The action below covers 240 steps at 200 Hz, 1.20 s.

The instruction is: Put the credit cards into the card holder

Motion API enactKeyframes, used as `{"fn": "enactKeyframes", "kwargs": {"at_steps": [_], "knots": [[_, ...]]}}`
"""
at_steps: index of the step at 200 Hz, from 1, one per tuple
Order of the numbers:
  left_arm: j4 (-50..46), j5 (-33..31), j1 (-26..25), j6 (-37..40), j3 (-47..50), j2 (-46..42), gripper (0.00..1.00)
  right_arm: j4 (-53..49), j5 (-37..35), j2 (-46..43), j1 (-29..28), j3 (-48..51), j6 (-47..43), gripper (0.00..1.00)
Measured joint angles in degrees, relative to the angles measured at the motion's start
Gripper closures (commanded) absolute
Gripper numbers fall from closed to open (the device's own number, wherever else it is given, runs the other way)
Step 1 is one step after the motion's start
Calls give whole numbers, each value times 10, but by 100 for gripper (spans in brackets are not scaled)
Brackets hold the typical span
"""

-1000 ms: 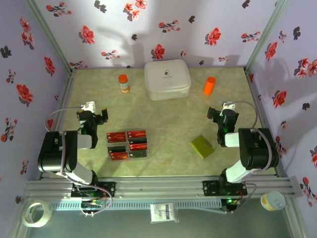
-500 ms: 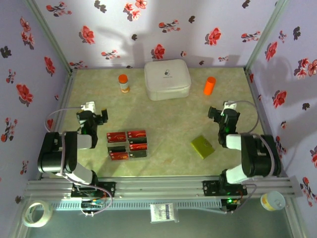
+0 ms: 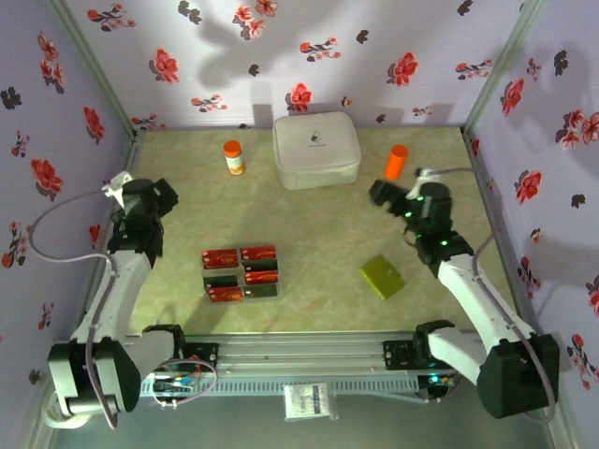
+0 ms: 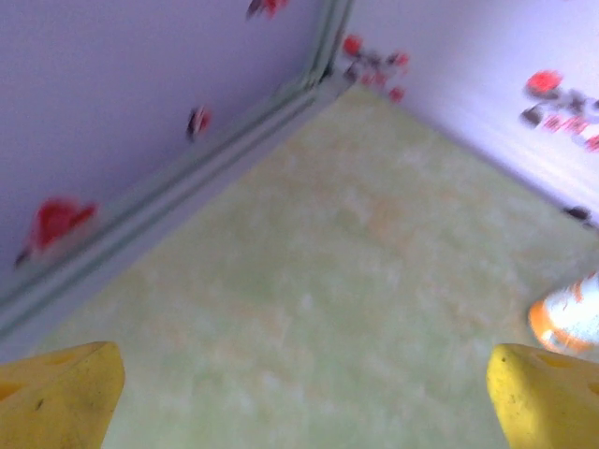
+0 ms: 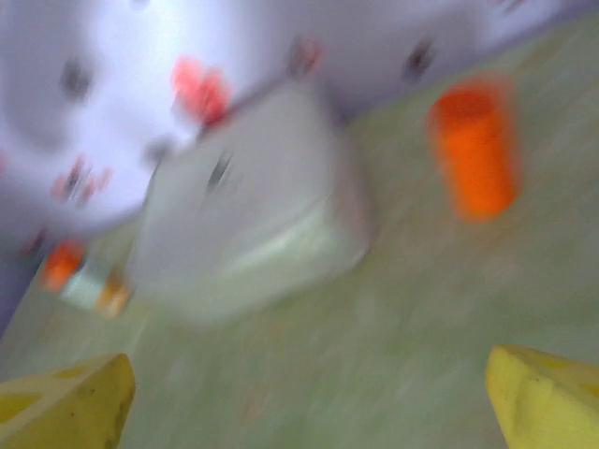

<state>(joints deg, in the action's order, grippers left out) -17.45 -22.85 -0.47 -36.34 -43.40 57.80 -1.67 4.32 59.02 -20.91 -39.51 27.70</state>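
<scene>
Left gripper [image 4: 299,398] and right gripper [image 5: 304,398] both gape wide, holding nothing. The credit cards [image 3: 241,273] lie in a neat block on the table [image 3: 318,220], the card holder [image 3: 382,277] folded shut well to their right. Nothing's in yet, I'd say.

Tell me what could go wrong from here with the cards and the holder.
The credit cards lie flat in a tight block, so gripping one may shove its neighbours. The card holder lies closed and may slide when opened. The right gripper is near the orange cylinder and might knock it.
</scene>
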Motion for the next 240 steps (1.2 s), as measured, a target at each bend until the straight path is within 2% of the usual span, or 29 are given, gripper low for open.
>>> {"fn": "enactKeyframes", "kwargs": {"at_steps": [24,52,73,92,134,240], "knots": [[-118,10,-2,-85,46,-41,0,-54,-14,22,-161,0,-2,8],[-209,11,-4,-144,99,-87,0,-93,-74,82,-339,-4,-7,8],[-242,12,-5,-168,118,-97,0,-118,-129,147,-442,-23,-14,8],[-254,12,-11,-177,127,-94,0,-131,-173,209,-504,-52,-22,7],[-253,12,-41,-180,132,-68,0,-138,-242,320,-560,-124,-37,5],[-202,14,-101,-193,146,-5,0,-128,-324,405,-560,-149,-32,4]]}}
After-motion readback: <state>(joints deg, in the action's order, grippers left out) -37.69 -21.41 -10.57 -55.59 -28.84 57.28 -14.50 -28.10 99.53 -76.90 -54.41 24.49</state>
